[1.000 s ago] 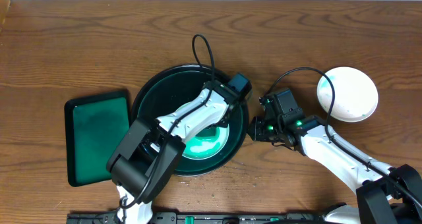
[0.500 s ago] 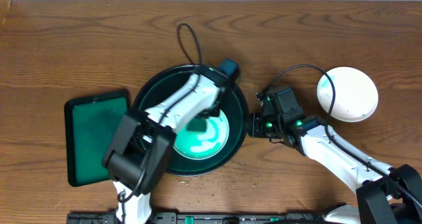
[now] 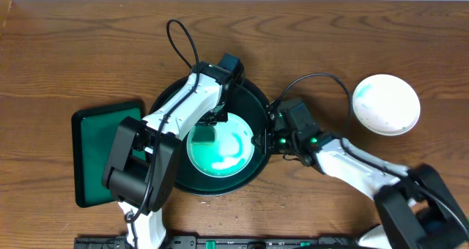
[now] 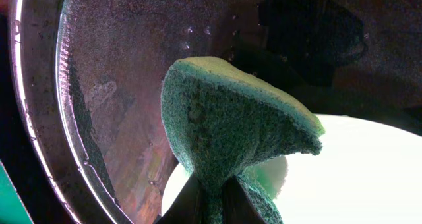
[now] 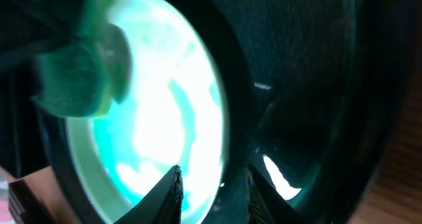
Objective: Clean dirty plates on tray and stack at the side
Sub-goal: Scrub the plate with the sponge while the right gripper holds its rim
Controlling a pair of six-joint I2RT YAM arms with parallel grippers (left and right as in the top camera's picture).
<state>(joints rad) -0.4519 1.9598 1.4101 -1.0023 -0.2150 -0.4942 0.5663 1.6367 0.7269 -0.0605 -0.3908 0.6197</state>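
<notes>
While I stood watching, the left gripper was pressed together on the green sponge, pinching its lower end so the broad scouring face fanned out over the upper-left edge of the smeared plate; whether it touched I could not tell. That plate lay in the middle of the round black tray, teal streaks across it, so I judged the scrubbing unfinished. The right gripper sat at the tray's right rim, fingers narrowly set and empty, reaching past that rim toward the plate's right edge. A whiter plate rested on the surface at the upper right of the frame, well apart, seemingly the stacking spot. The rectangular green tray lay just left, handy for the sponge.
</notes>
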